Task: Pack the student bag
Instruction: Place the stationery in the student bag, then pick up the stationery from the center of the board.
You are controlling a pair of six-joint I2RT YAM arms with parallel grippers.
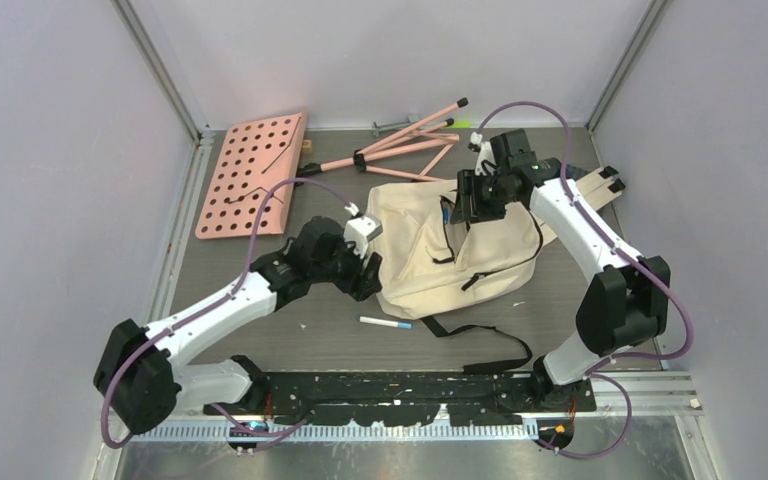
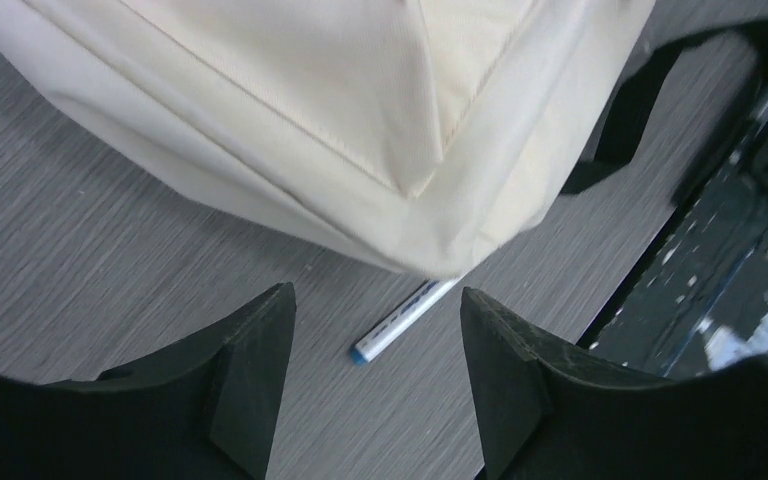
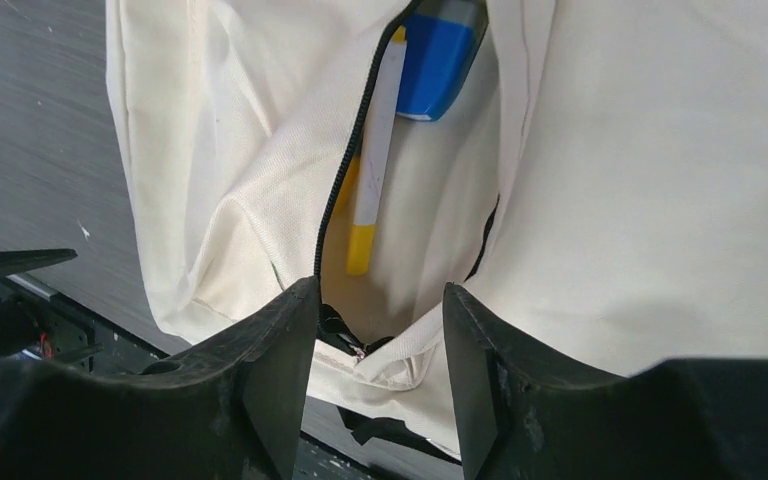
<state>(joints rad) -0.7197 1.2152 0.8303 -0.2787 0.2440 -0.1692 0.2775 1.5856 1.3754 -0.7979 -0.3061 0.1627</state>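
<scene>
Hovering left jaws: apart, empty; pen [image 2: 405,320] between, on tabletop [image 2: 110,260].
Right jaws: apart; student bag [image 3: 660,200] opening between.

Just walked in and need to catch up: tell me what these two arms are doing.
They are packing the student bag. The right gripper hangs open over its unzipped pocket, where a yellow-capped marker and a blue item lie. The left gripper is open above a blue-tipped pen on the table, at the bag's corner.
</scene>
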